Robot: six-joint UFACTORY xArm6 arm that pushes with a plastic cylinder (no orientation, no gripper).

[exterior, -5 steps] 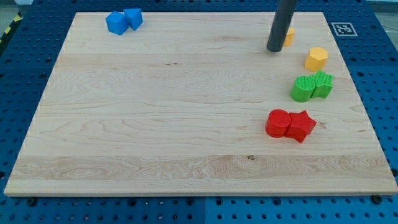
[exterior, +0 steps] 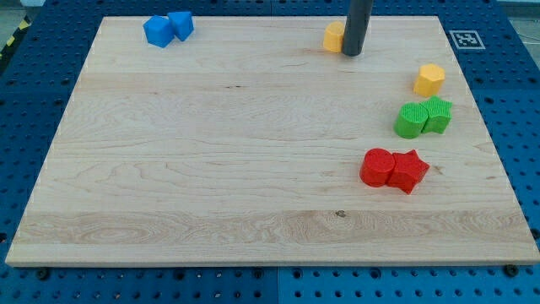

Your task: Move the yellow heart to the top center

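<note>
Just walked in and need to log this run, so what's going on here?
The arm's rod is pushing the yellow heart along the board near the view's top edge, toward top center. My tip sits right against the heart's right side. The heart is still a bit right of center. Untouched: two blue blocks at top left, a yellow block, two green blocks and two red blocks on the right.
</note>
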